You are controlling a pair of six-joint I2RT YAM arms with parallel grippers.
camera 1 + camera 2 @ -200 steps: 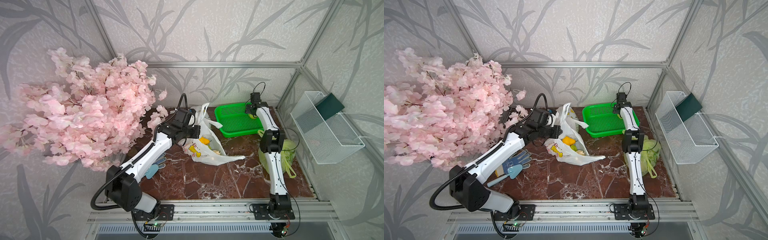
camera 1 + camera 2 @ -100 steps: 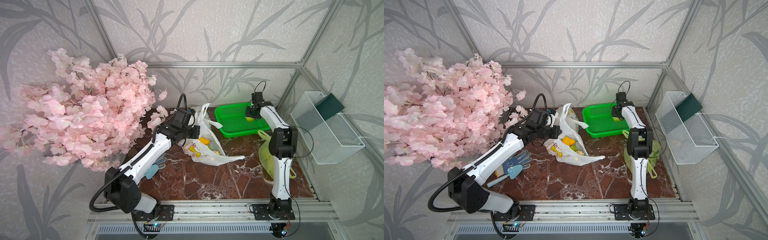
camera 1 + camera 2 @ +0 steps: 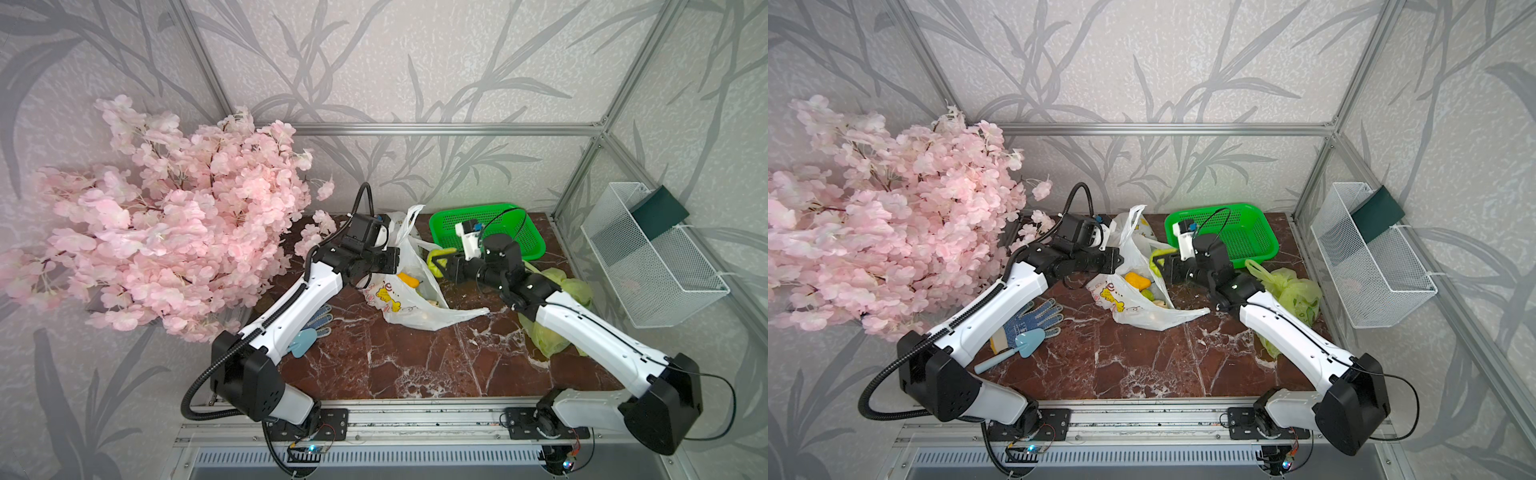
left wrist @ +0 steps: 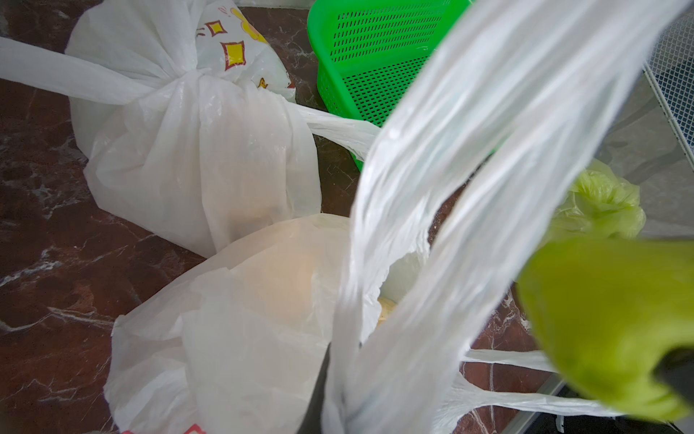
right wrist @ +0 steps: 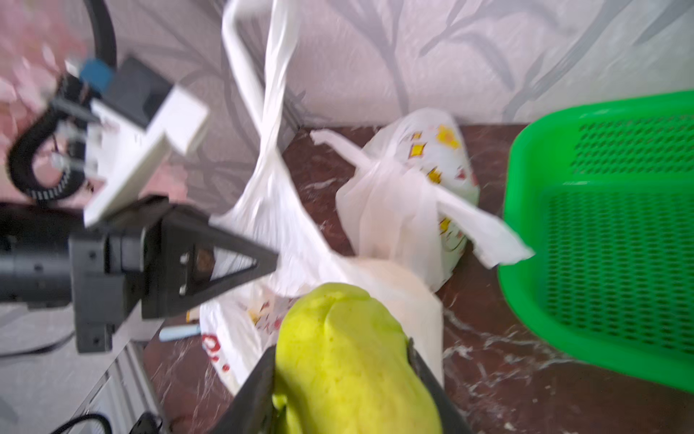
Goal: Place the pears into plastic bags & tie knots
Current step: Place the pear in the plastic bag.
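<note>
Right gripper clamps a matte, teardrop yellow-green pear by the crinkly white plastic bag; left gripper pinched shut on its thin, twisted handle

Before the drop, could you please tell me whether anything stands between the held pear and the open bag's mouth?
Nothing solid that I can see. The right gripper holds the pear right beside the white bag, whose handle the left gripper holds up. Only that raised handle and the bag's rim border the path.
</note>
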